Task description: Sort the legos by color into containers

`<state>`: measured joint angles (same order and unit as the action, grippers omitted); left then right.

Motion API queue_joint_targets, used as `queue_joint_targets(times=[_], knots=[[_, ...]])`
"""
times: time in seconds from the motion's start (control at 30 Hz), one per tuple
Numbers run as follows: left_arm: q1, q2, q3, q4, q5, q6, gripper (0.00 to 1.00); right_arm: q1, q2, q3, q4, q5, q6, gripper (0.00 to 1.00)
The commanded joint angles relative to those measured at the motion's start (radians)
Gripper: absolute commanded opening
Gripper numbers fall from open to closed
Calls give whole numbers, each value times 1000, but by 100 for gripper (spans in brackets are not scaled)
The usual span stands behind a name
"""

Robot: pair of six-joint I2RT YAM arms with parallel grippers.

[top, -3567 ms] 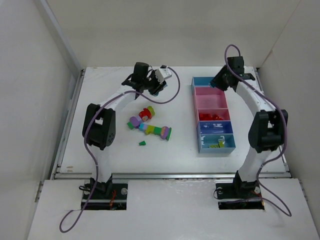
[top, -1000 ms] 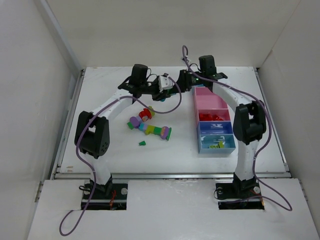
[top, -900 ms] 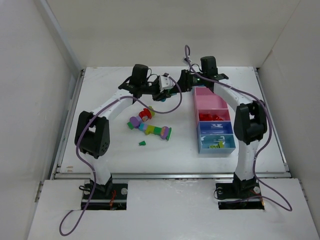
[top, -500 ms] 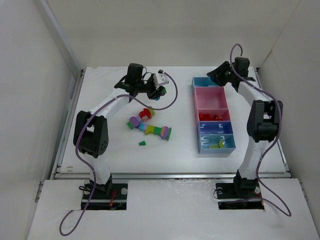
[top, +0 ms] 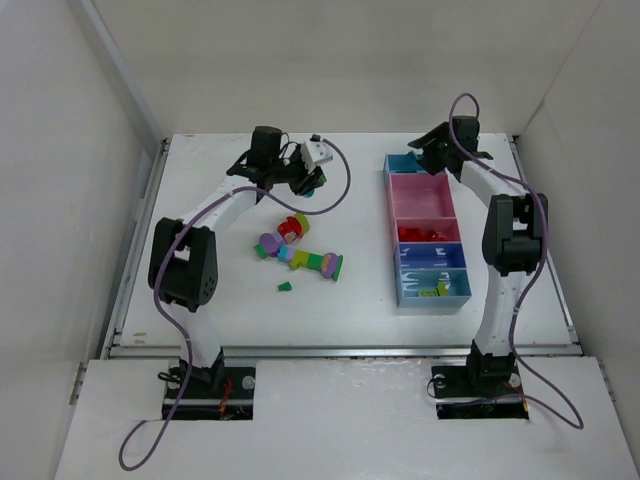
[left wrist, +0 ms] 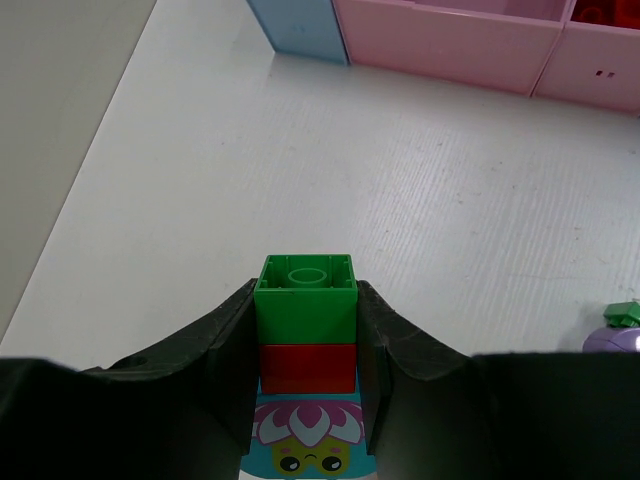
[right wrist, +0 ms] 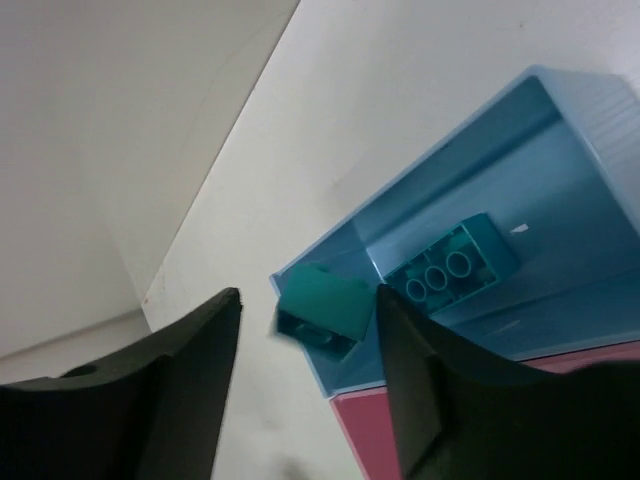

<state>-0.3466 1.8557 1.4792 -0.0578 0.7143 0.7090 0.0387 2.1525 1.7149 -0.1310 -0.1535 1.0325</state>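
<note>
My left gripper (left wrist: 305, 292) is shut on a stack of legos: a green brick (left wrist: 305, 300) on a red brick (left wrist: 307, 368) on a teal piece with a flower face (left wrist: 305, 445). In the top view it (top: 305, 180) hangs over the far middle of the table. My right gripper (right wrist: 308, 295) stands open over the near corner of the far light blue container (right wrist: 560, 170). A blurred teal brick (right wrist: 325, 305) is loose between its fingers. Another teal brick (right wrist: 450, 268) lies inside that container. More legos (top: 297, 252) lie in a cluster mid-table.
The containers run in one strip on the right: light blue (top: 402, 162), pink (top: 420, 195), pink with red bricks (top: 428, 232), darker blue (top: 432, 256), light blue (top: 436, 286). A small green piece (top: 285, 287) lies apart from the cluster. White walls enclose the table.
My right arm has swung from beside the left gripper back to the far light blue container, and its jaws have widened round the teal brick. The left gripper drew slightly left, still holding its stack.
</note>
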Motion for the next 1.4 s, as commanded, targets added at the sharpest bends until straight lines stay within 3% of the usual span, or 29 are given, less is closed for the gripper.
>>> queue_joint_targets(times=[0.0,0.03,0.1,0.13,0.3,0.4,0.47,0.53,0.67,1.03,1.37], knots=[[3,-6,20,67,-1,-39,0,-8,-6,67,14,9,-23,65],[3,-6,20,67,-1,-39,1,-8,-6,68,14,9,-35,79],[3,-6,20,67,-1,-39,4,-8,-45,68,14,26,-48,98],[3,-6,20,67,-1,-39,4,-8,-57,57,14,26,-58,100],[3,-24,20,67,31,-19,4,1,-149,0,14,11,-119,100],[3,-64,20,46,65,33,2,29,-203,37,14,-82,-396,100],[3,-102,9,20,94,85,2,67,-230,49,14,-300,-603,100],[-8,-131,-5,1,141,121,1,88,-241,22,14,-575,-649,100],[-38,-217,-60,-42,192,211,0,183,-279,-43,14,-792,-689,100],[-91,-326,-115,-70,154,265,0,378,-316,-86,14,-848,-689,98],[-111,-360,-178,-39,99,234,0,339,-431,-202,24,-808,-698,92]])
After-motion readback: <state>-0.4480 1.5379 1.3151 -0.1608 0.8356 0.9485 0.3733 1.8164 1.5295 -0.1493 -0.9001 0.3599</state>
